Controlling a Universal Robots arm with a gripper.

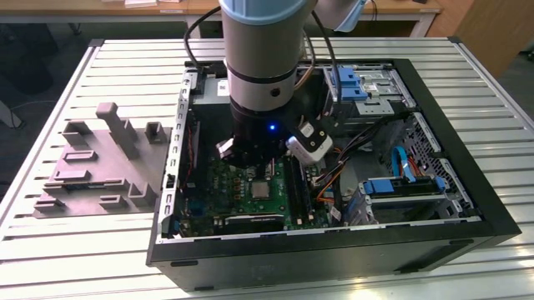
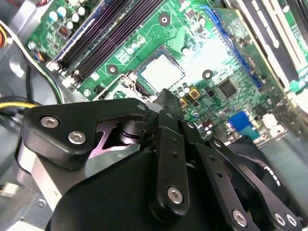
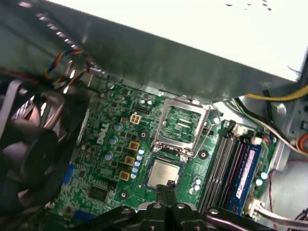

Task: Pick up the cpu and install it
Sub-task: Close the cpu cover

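Claw (image 3: pixel 168 186) closed, tips just beside cpu (image 3: pixel 163 174) lying on motherboard (image 3: pixel 106 159)

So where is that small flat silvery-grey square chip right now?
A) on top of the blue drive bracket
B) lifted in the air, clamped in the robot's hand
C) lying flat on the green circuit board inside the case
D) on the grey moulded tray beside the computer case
C: in both wrist views the small flat silvery-grey square chip lies flat on the green circuit board, next to the flipped-open metal frame, with the hand just at its edge.
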